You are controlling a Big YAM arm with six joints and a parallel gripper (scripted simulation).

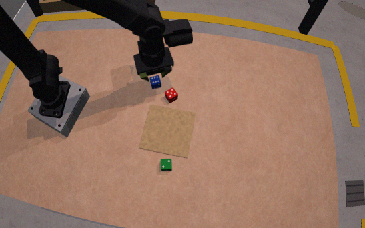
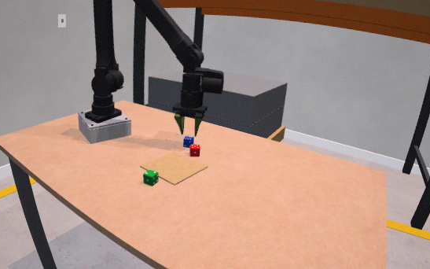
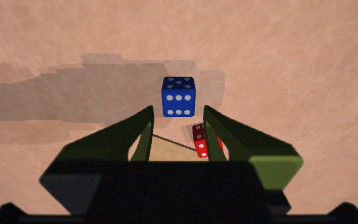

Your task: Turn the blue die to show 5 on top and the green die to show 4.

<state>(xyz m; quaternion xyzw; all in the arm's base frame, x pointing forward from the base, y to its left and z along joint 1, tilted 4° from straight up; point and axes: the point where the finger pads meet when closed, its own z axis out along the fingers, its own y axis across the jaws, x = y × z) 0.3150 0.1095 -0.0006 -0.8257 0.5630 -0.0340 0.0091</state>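
Observation:
The blue die (image 1: 155,82) (image 2: 188,141) (image 3: 178,102) lies flat on the table, off the mat, with 6 on top; a shaded side face shows 5 in the wrist view. The red die (image 1: 171,95) (image 2: 195,150) (image 3: 200,146) lies close by, between blue die and mat, with 5 on top; a finger partly hides it in the wrist view. The green die (image 1: 166,165) (image 2: 150,178) lies just off the mat's opposite edge, 2 on top. The mat (image 1: 167,131) (image 2: 174,168) (image 3: 172,151) lies flat. My gripper (image 1: 155,78) (image 2: 189,135) (image 3: 178,111) is partly open, empty, just above the blue die.
The arm's grey base block (image 1: 76,110) (image 2: 111,131) stands on the table (image 1: 246,133) (image 2: 270,197) to the left. The red die is the nearest obstacle beside the gripper. A dark box (image 2: 266,110) stands behind the table.

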